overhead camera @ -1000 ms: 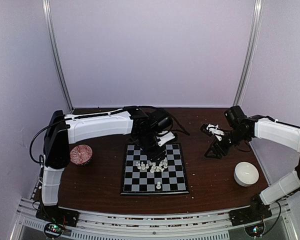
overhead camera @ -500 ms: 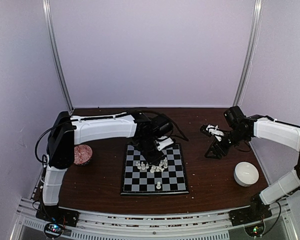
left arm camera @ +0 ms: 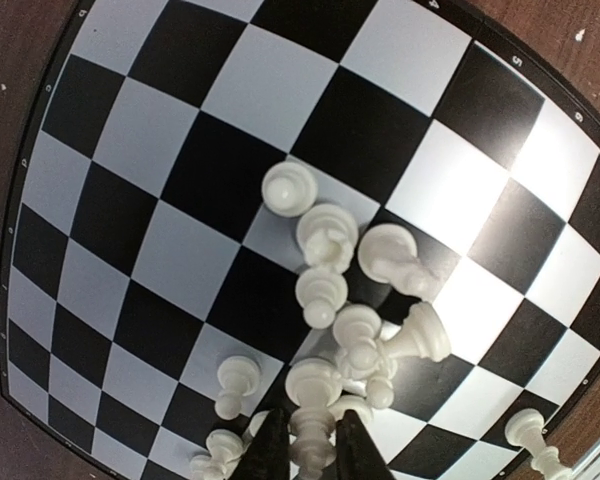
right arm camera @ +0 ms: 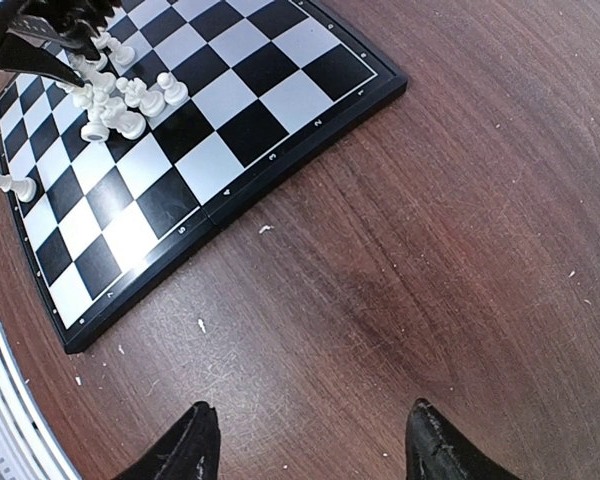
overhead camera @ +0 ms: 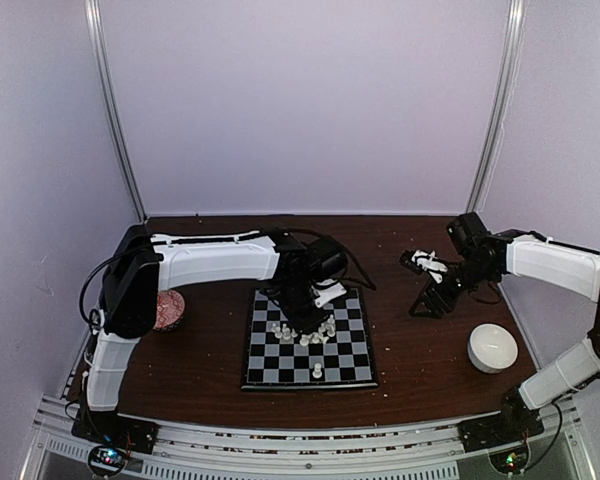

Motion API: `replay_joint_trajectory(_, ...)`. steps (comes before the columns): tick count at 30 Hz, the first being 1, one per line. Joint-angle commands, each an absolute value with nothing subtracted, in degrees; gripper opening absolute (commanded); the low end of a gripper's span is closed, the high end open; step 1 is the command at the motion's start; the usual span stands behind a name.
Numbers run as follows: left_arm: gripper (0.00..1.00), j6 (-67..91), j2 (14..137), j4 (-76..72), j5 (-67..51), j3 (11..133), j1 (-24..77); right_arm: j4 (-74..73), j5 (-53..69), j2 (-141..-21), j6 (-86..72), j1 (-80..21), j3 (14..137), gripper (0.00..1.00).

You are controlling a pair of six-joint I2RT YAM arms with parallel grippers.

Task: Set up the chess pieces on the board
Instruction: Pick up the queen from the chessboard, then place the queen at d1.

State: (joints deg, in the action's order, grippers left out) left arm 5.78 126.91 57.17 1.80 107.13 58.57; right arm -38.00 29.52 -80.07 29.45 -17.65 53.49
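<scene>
The board (overhead camera: pixel 280 372) lies in the middle of the table. A heap of white chess pieces (overhead camera: pixel 302 333) sits near its centre, most of them standing upright, and one piece (overhead camera: pixel 317 371) stands alone at the near edge. My left gripper (overhead camera: pixel 306 317) is down over the heap. In the left wrist view its two dark fingers (left arm camera: pixel 269 448) are either side of the stem of one white piece (left arm camera: pixel 313 386), and the gripper (left arm camera: pixel 311 452) is closing on it. My right gripper (right arm camera: pixel 310 440) hangs open over bare table, right of the board (right arm camera: pixel 230 130).
A red patterned bowl (overhead camera: pixel 166 308) stands left of the board, partly behind the left arm. A white bowl (overhead camera: pixel 492 347) stands at the right. Pale crumbs (right arm camera: pixel 201 325) dot the wood. The right gripper (overhead camera: pixel 426 299) is between the board and the white bowl.
The left gripper has come down onto the heap and its jaws have narrowed around one piece. The left arm's shoulder has swung slightly right. The right arm has barely moved.
</scene>
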Motion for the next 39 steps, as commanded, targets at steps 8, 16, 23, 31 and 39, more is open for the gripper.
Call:
replay_joint_trajectory(8, 0.09, 5.36, 127.41, 57.83, 3.49, 107.84, 58.54, -38.76, 29.31, -80.54, 29.79, -17.86, 55.28, 0.63)
replay_joint_trajectory(16, 0.01, 5.11, 126.11, 58.42, 4.22, 108.43, 58.54, -38.84, 29.27, -80.62, 29.88, -17.93, 55.29, 0.63)
replay_joint_trajectory(23, 0.0, 5.05, 122.84, 59.77, 6.07, 111.01, 58.54, -38.85, 29.27, -80.7, 29.97, -17.97, 55.44, 0.63)
replay_joint_trajectory(31, 0.0, 2.94, 115.69, 59.49, 4.42, 106.42, 60.25, -38.94, 29.36, -80.42, 29.94, -18.02, 55.45, 0.63)
replay_joint_trajectory(39, 0.0, -5.22, 111.0, 58.14, -0.2, 95.91, 66.84, -39.27, 29.38, -80.68, 30.05, -18.6, 55.57, 0.62)
